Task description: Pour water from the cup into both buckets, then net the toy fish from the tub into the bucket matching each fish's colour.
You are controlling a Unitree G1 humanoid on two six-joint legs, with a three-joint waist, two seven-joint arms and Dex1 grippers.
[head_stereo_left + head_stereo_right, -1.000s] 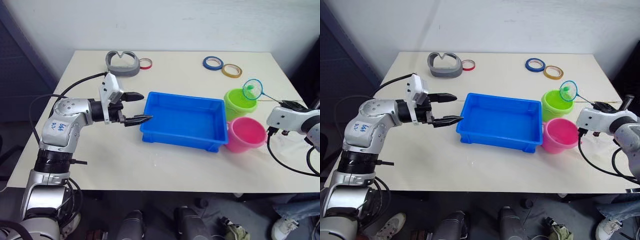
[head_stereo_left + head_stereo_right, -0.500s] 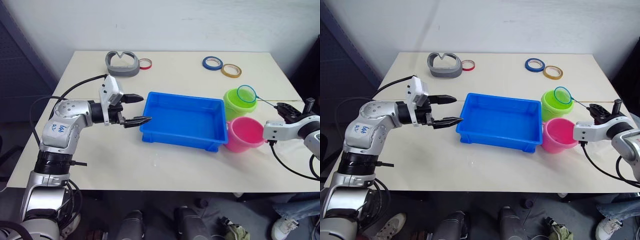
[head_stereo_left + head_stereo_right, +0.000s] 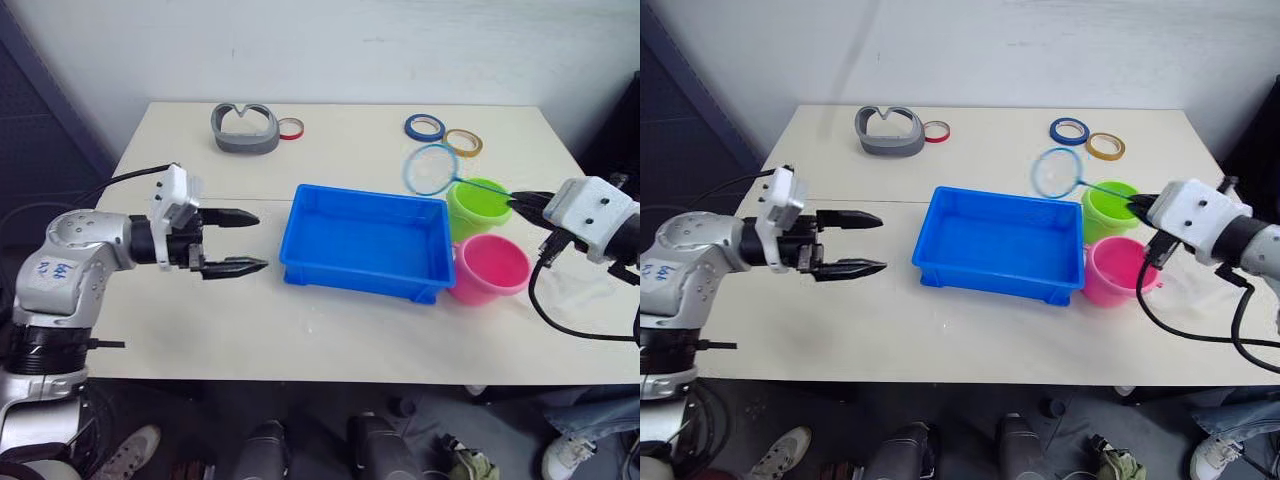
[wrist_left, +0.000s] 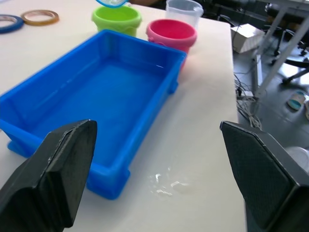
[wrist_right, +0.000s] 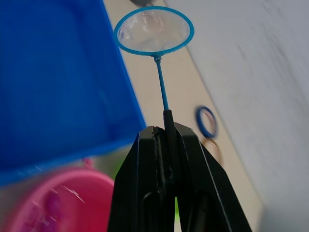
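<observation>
Light-blue round hoop net (image 3: 432, 170) with fine mesh on a thin dark wire handle: held by the right gripper (image 5: 164, 133), whose two black fingers are pinched shut on the handle's end. Hoop stands well out ahead of the jaws, over the far rim of the tub, with nothing visible in the mesh. Judged very light, the wire springy and the mesh soft and easily snagged; the present hold at the handle's end gives reach, though the hoop will likely wobble.

Bright blue shallow rectangular plastic tub (image 3: 365, 243): lies below and ahead of the right jaws, and straight ahead of the left gripper (image 3: 240, 241). No fish can be made out in it; any water is too hard to tell.

Lime green small round plastic bucket (image 3: 478, 205): just beneath the net handle, close under the right jaws. Contents cannot be told.

Pink small round plastic bucket (image 3: 489, 267): touching or nearly touching the green one, near the right jaws. Small dark pink shapes inside, possibly fish, too blurred to confirm.

Clear see-through plastic cup (image 4: 184, 11): upright beyond the pink bucket, far ahead of the left jaws; fill not discernible.

Left gripper: fingers spread wide, holding nothing, apart from the tub's near end.
</observation>
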